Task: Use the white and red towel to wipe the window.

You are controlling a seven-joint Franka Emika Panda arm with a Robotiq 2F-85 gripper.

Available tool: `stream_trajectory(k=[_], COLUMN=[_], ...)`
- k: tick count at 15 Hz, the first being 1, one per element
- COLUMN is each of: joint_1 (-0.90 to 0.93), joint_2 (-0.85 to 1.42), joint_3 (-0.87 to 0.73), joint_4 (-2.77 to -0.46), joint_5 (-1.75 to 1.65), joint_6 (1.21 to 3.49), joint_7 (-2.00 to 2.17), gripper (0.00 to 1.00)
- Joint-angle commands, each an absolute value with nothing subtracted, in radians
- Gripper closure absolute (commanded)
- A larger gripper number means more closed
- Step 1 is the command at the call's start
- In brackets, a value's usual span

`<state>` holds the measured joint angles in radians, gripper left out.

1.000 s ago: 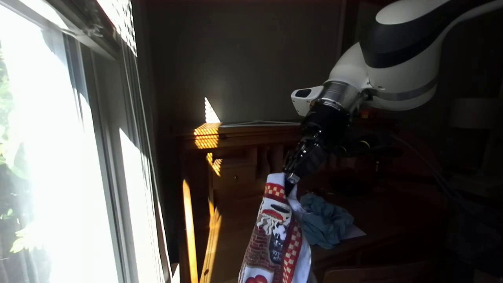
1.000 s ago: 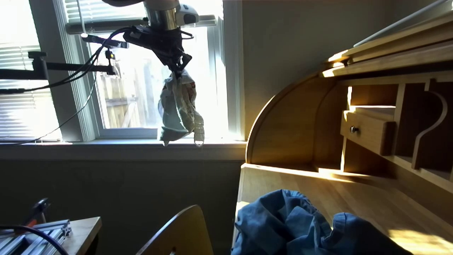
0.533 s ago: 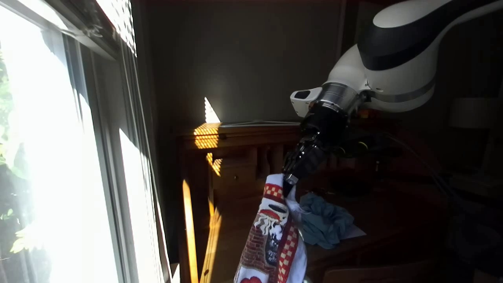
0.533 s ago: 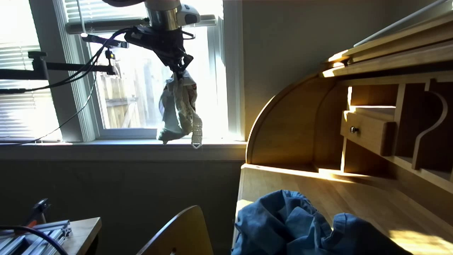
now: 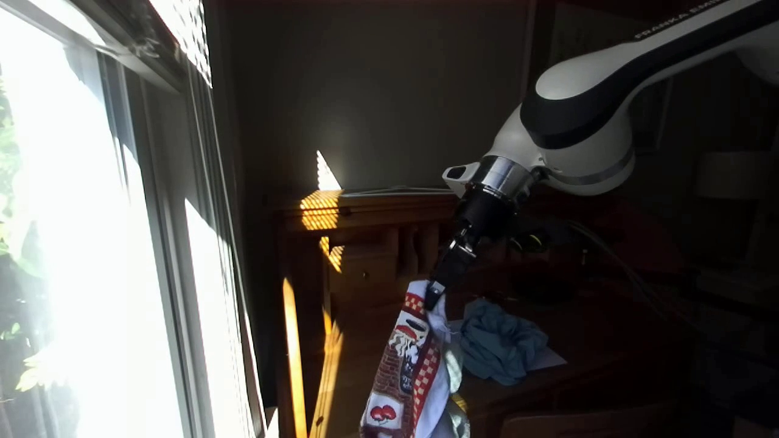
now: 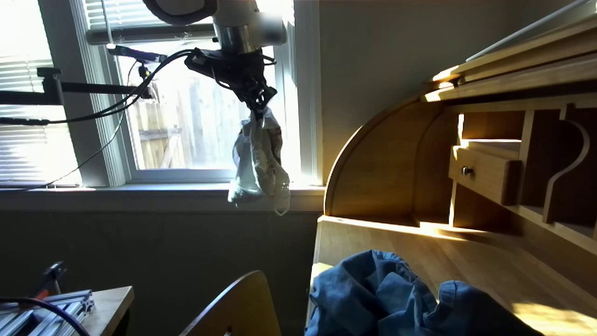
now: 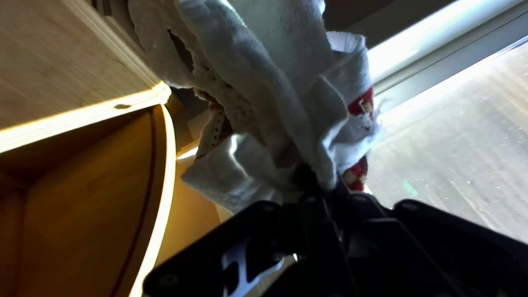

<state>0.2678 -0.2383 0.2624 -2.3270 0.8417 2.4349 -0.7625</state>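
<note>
Wrist view gives us the gripper: its fingers are pressed together, pinching the bunched upper part of the white and red towel. Folds hide most of the print there, though we make out bits of red check. Past it, the window fills the right, and the rolltop desk takes up the left, a band of sun along its curved edge.

In an exterior view we look along the window, which stands on the left; the towel hangs from the gripper to the right, apart from the glass, its checked border, brick print and two red fruits showing. Farther off and to the right, a crumpled blue cloth lies on the desk with a pale sheet partly under it.

In an exterior view the window is on the far side, a slatted blind along its top and a wooden fence outside. The towel hangs before it, its bottom edge showing lower than the sill. On the desk at the right, a small drawer is pulled out. A wooden chair back stands at the near side, and metal rails lie on a table at the near left.
</note>
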Motion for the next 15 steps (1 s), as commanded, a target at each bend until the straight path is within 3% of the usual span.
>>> stream_trajectory(k=[1, 15], joint_1=[0.247, 0.188], joint_2=[-0.175, 0.082], joint_3=[0.248, 0.183], joint_4=[-2.287, -2.021], joint_5=[0.709, 0.194], joint_6=[2.461, 2.414], joint_7=[-0.609, 0.040], gripper=[0.98, 0.98])
